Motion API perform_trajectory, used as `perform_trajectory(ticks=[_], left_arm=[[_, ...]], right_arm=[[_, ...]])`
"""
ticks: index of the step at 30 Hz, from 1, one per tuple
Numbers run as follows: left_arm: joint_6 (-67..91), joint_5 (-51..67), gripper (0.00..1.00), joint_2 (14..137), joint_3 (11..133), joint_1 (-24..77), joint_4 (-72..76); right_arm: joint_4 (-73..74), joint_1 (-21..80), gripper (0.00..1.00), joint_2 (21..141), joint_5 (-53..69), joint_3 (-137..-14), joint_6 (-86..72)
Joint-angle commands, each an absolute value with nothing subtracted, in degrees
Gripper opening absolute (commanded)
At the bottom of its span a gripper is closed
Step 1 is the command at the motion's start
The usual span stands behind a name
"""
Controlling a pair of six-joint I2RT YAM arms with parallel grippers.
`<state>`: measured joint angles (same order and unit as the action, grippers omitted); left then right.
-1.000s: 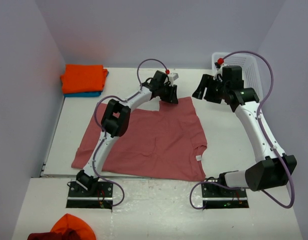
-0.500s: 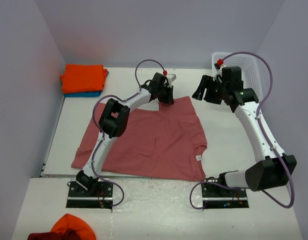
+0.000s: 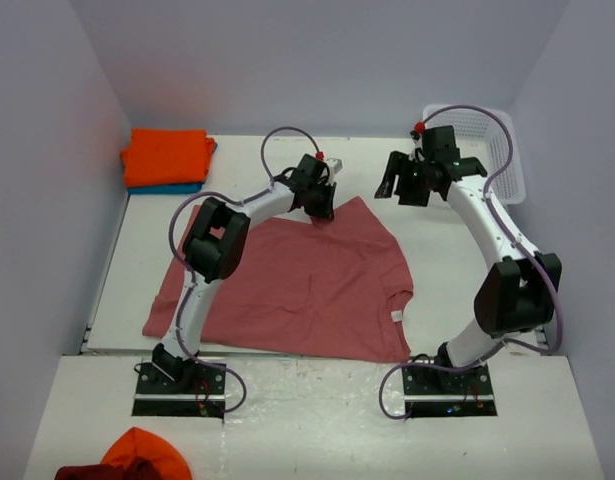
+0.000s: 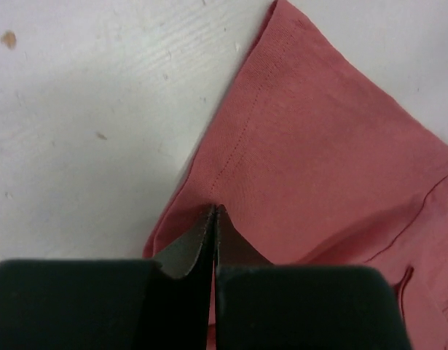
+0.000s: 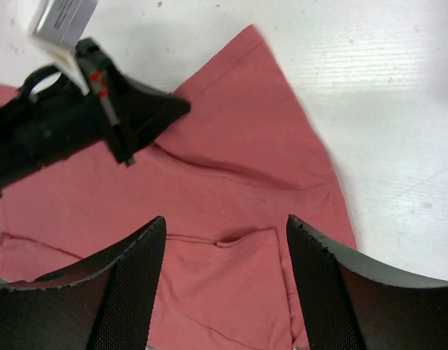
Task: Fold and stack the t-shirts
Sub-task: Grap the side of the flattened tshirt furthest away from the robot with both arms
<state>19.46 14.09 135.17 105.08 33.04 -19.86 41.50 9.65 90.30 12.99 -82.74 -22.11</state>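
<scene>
Top external view: the salmon-red t-shirt (image 3: 307, 290) lies spread flat across the middle of the table (image 3: 437, 300), with its small white tag (image 3: 396, 316) near the right edge. A folded orange t-shirt (image 3: 167, 155) sits on a teal-blue t-shirt (image 3: 172, 188) in the far-left corner, well apart. The left gripper (image 3: 322, 210) is pinched fully together on the red shirt's far stitched edge, possibly a sleeve hem, though I cannot tell for sure. The right gripper (image 5: 225, 219) hangs spread wide and empty over the shirt's far-right corner, near the white lattice basket (image 3: 497, 150). This looks like the grasp for a first fold. Next, the right gripper likely needs to drop and pinch that corner so both can lift the far edge together.
</scene>
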Motion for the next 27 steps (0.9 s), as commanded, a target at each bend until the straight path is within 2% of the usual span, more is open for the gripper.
perform_trajectory(ticks=[1,11,27], left_arm=[[19.60,10.54,0.00,134.65,99.41,34.27,-29.97],[20.21,13.53,0.01,130.96,95.36,36.74,-28.83],[20.48,16.52,0.01,124.98,87.72,37.44,-25.67]], right_arm=[[42.80,9.84,0.68,96.47,12.13,-87.97,-23.46],[50.17,11.42,0.68,116.87,11.69,-104.65,-25.75],[54.75,14.85,0.68,129.46,12.74,-115.66,-26.19]])
